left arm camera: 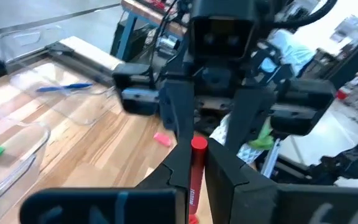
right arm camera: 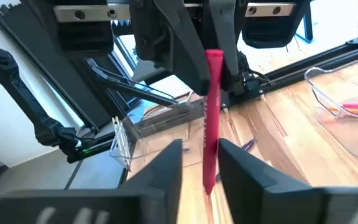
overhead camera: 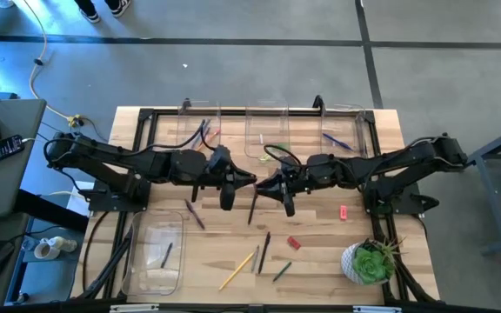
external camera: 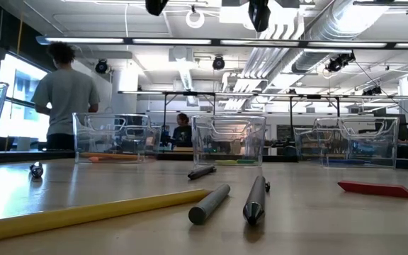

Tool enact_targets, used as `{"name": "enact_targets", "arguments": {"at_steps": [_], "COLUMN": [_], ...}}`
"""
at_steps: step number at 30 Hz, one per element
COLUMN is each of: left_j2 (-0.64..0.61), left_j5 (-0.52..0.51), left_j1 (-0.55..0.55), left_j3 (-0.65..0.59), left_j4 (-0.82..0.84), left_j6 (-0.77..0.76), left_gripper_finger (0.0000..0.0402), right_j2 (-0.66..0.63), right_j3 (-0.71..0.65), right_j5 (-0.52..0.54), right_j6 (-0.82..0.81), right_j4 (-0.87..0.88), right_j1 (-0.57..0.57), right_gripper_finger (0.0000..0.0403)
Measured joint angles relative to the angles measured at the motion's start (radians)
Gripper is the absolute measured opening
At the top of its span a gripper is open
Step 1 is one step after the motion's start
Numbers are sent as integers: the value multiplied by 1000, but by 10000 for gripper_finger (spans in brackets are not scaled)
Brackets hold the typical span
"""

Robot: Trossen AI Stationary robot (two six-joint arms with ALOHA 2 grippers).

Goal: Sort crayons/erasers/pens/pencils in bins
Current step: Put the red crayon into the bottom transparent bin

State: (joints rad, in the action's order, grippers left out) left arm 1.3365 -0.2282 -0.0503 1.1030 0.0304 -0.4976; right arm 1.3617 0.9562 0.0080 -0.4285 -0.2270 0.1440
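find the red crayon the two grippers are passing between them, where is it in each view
High view: not discernible; it is hidden where the left gripper and right gripper meet at table centre.
Low view: not in it.
Left wrist view: the red crayon stands between the left gripper's fingers, lower centre.
Right wrist view: the crayon is upright at centre, above the right gripper's parted fingers.
Shared landmark: the opposite gripper facing each wrist camera.
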Motion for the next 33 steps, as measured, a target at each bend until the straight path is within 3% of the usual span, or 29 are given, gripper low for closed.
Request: {"name": "enact_targets", "arguments": {"at_steps": [5,11,18,33], "left_j2": [-4,-48,-110,-147], "left_j5": [-26,-49,-132,-135], "left_j1": [-26,-89,-179,-403], "left_j3": [0,-2,-1,0], "left_j4": [106,316,523,937], "left_j6": [-86,-232,-437,-848], "left_gripper_finger": [8,7,6,6], "right_j2": [0,0,0,0], "right_j3": [0,0,0,-1], "right_j5": [-8,-9,0,11], "right_j6": [0,0,8,0], "right_j4": [12,32,89,171], "right_j1": [0,0,0,-81], "right_gripper_finger": [146,179,183,183]}}
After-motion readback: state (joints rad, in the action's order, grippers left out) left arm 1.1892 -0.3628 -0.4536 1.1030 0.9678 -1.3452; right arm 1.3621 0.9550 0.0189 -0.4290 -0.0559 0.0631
